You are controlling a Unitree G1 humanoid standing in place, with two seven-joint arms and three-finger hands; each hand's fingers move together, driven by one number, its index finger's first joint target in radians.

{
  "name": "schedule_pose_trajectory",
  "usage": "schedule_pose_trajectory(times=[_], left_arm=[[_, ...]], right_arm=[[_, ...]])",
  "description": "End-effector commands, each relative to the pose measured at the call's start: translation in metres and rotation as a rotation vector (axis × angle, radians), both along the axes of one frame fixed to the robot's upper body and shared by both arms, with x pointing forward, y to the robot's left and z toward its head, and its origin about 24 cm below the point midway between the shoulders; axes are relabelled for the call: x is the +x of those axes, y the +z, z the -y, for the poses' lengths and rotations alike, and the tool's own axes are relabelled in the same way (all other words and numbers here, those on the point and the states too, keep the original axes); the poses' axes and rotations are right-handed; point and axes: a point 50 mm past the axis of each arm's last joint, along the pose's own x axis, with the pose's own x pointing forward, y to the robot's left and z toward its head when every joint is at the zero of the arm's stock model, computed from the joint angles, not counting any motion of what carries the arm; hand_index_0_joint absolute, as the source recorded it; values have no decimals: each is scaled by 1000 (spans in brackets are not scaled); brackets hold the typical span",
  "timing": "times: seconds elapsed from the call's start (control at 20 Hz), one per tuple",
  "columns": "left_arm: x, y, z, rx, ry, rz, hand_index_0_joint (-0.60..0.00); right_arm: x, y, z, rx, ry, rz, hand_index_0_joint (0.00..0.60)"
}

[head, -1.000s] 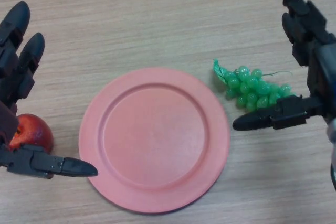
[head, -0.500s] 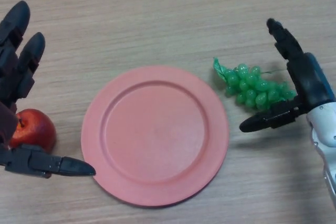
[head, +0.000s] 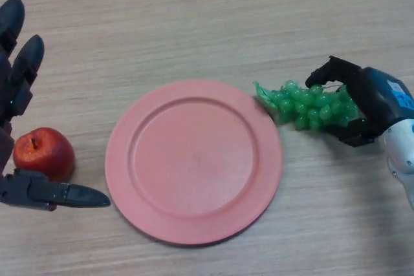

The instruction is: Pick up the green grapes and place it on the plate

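Note:
A bunch of green grapes (head: 301, 103) lies on the wooden table just right of a round pink plate (head: 194, 161), its leaf end touching the plate's rim. My right hand (head: 362, 105) is curled round the right end of the bunch, fingers above it and thumb below. My left hand (head: 16, 114) is open at the far left, fingers straight, thumb stretched out towards the plate.
A red apple (head: 44, 154) sits on the table between my left hand's fingers and thumb, left of the plate.
My right hand came down from open and apart to close round the grapes. The bunch has shifted slightly left, against the plate's rim. My left hand moved slightly left.

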Motion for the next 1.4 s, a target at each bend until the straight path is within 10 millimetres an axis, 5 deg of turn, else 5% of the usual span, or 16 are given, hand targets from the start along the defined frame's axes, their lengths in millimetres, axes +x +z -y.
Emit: schedule_pose_trajectory(times=[0.05, 0.35, 0.5, 0.85, 0.95, 1.1, 1.4], left_arm=[[-11, 30, -7, 71, 49, 226, 0], [-10, 32, -7, 73, 48, 227, 0], [-10, 32, -7, 69, 39, 223, 0], [-11, 30, -10, 56, 46, 226, 0], [-11, 29, -11, 57, 54, 226, 0], [-9, 26, -14, 72, 92, 220, 0], [-6, 31, -16, 86, 105, 222, 0]], right_arm=[[11, 59, 1, 46, 3, 220, 600], [-4, 126, -24, 404, 57, 304, 600], [-27, 153, -59, 534, 165, 286, 600], [-66, 163, -128, 440, 351, 323, 600], [-72, 163, -134, 433, 383, 331, 402], [-92, 160, -150, 417, 459, 308, 9], [-96, 163, -132, 442, 421, 318, 0]])
